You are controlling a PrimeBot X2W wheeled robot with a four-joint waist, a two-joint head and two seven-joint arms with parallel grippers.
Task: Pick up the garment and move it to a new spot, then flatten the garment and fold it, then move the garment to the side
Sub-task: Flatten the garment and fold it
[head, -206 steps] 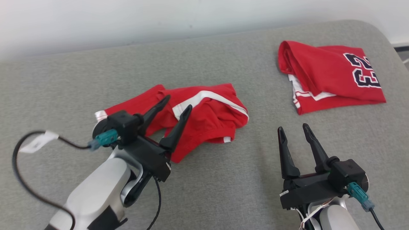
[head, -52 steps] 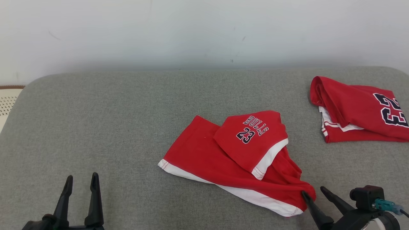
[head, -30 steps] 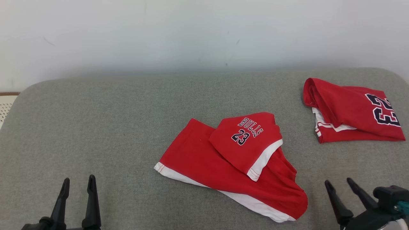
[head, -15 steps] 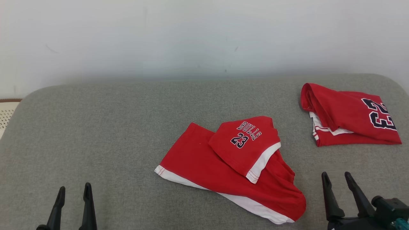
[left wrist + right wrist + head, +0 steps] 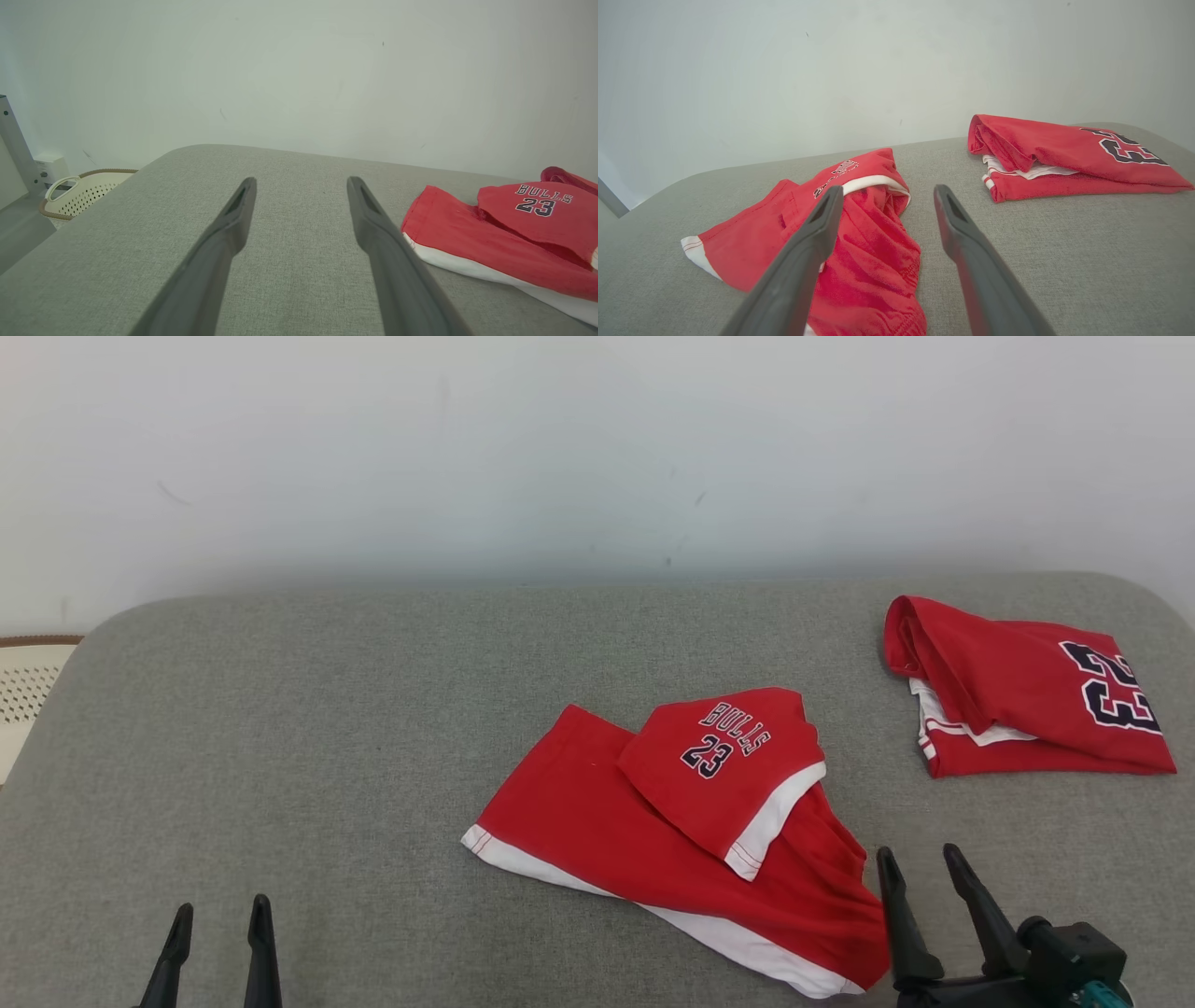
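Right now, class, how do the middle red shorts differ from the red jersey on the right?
The shorts lie loosely, one leg flopped over; the jersey is folded compactly. The shorts carry small BULLS 23 lettering; the jersey a large 23. Both are red with white trim.

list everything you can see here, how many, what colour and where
shorts: 1, red with white trim, "BULLS 23" print, rumpled, middle of the cushion
jersey: 1, red with dark "23", folded, far right of the cushion
cushion: 1, grey, under both garments
wall: 1, white, behind the cushion
basket: 1, cream, perforated, past the cushion's left end
left gripper: 1, dark, open, empty, near left
right gripper: 1, dark, open, empty, by the shorts' near right corner
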